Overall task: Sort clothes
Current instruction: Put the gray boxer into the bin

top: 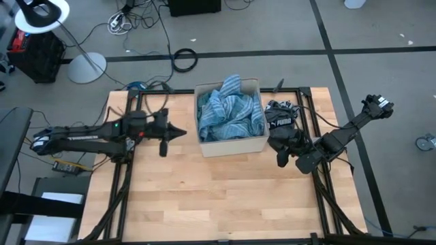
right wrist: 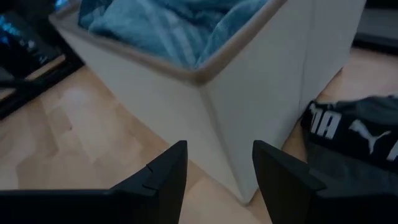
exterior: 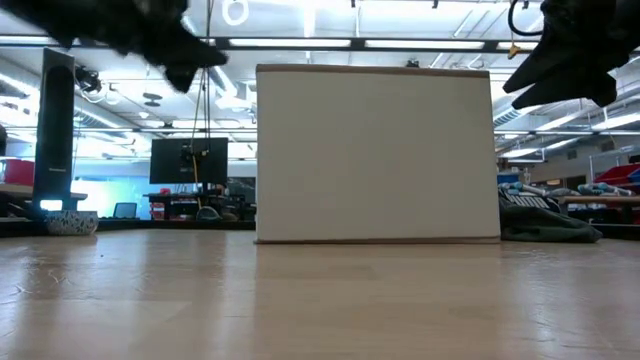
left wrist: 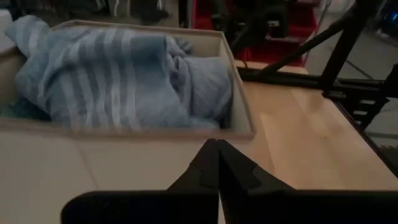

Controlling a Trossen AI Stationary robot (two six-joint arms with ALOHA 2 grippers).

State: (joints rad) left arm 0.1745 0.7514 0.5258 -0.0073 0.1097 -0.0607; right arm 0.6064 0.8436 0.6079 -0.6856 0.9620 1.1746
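The right gripper (top: pixel 280 160) hovers partly open beside the box (top: pixel 231 145), near the black garment (top: pixel 281 116); it should descend squarely onto bunched fabric before closing. The left gripper (top: pixel 178 133) moves pinched empty above the tabletop (top: pixel 204 197).

In the low view the box (exterior: pixel 375 153) hides the blue striped cloth inside it. Beside the box, the black garment (right wrist: pixel 357 140) is cut off by the right wrist picture's edge, its print only partly legible.
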